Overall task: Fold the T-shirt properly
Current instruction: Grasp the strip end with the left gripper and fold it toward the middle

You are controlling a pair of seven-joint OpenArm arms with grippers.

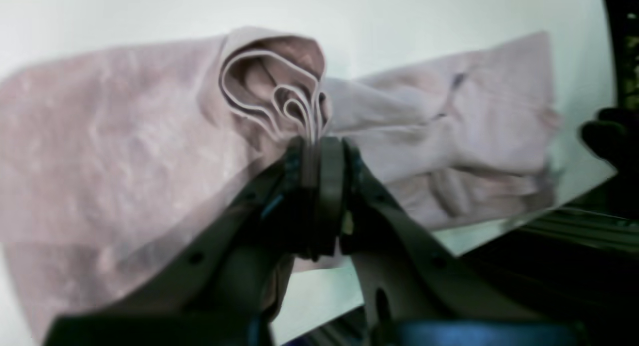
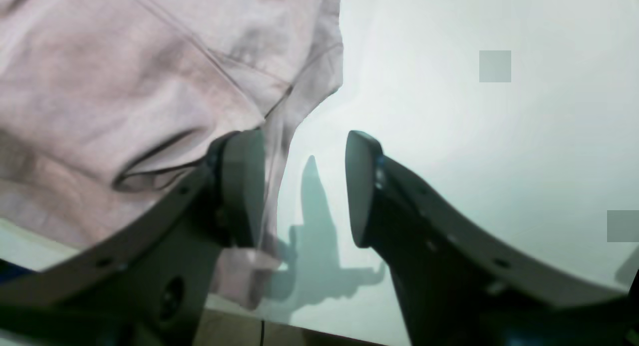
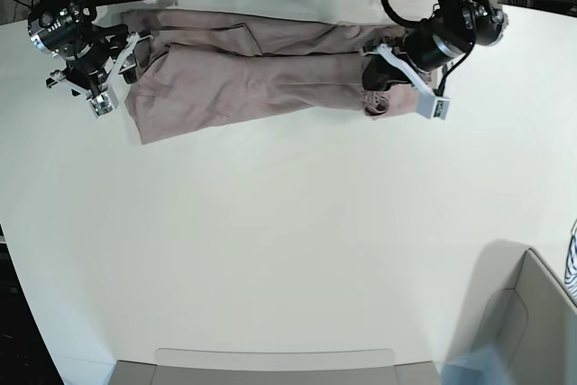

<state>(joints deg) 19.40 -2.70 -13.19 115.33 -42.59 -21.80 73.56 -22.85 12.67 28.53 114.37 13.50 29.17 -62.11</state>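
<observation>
The mauve-pink T-shirt (image 3: 252, 78) lies stretched in a long wrinkled band along the table's far edge. My left gripper (image 1: 314, 141) is shut on a bunch of folded layers at the shirt's right end (image 3: 371, 74). In the left wrist view the T-shirt (image 1: 100, 136) spreads out to both sides of the jaws. My right gripper (image 2: 304, 186) stands open at the shirt's left end (image 3: 124, 65). One of its fingers (image 2: 242, 186) lies against the edge of the T-shirt (image 2: 125, 86), and a strip of cloth hangs just inside the jaws. The other finger is over bare table.
The white table (image 3: 288, 241) stretches toward the near side. A grey box (image 3: 523, 322) stands at the lower right, with a blue-and-white striped cloth (image 3: 572, 263) at the right edge. A grey tray (image 3: 270, 367) sits at the near edge. Cables lie beyond the far edge.
</observation>
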